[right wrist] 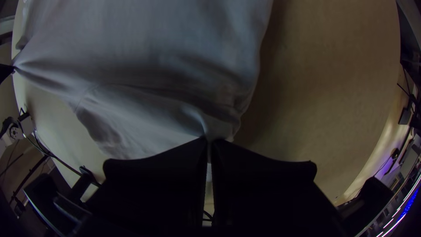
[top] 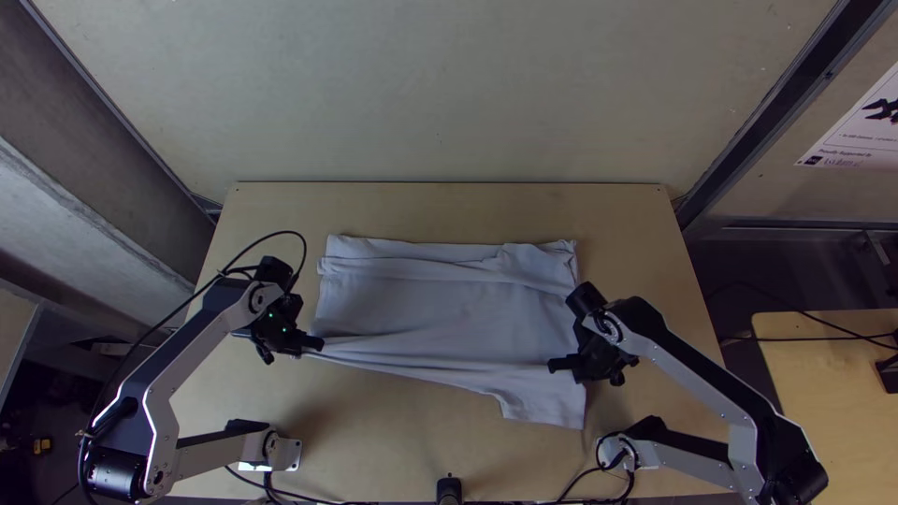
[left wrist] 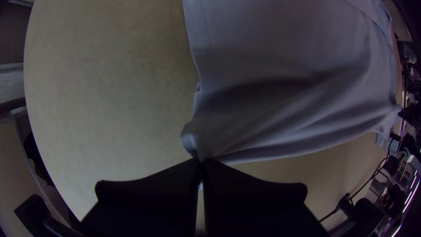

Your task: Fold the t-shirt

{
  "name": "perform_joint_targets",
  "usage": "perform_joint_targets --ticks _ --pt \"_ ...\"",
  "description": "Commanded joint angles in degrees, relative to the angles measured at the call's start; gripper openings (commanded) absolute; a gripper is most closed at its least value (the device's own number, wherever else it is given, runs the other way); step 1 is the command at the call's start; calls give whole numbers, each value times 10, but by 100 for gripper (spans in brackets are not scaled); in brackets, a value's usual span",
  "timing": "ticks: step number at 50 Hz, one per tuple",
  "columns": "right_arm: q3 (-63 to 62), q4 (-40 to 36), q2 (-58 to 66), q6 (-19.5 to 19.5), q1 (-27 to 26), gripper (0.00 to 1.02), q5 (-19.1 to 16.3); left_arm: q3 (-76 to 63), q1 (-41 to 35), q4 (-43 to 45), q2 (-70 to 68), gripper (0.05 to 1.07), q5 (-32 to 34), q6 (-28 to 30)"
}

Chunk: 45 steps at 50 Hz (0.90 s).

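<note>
Soft matt cloth shirt [top: 440, 299], finely creased — smooth pale wood table [top: 374, 440] — glossy metal-look arm links [top: 192, 355].

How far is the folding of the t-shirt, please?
Partly done, it seems: the t-shirt has a creased band along its far side, maybe a fold. In hand: the left gripper pinches its near left corner, the right gripper cloth near its right edge. Remaining: a near-right flap sticks out, so more folding is probably needed.

White t-shirt [top: 440, 304], creased, spread on wooden table [top: 374, 440].
</note>
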Motion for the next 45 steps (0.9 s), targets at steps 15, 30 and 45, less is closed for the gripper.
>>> perform_joint_targets --ticks 15,30,45 --pt "121 -11 47 -32 -53 3 49 95 -2 -2 8 8 3 -12" --pt "202 5 133 -60 -95 3 69 155 -13 25 49 8 3 -17" --pt "294 11 218 -81 -135 3 79 234 -11 35 134 8 2 -2"
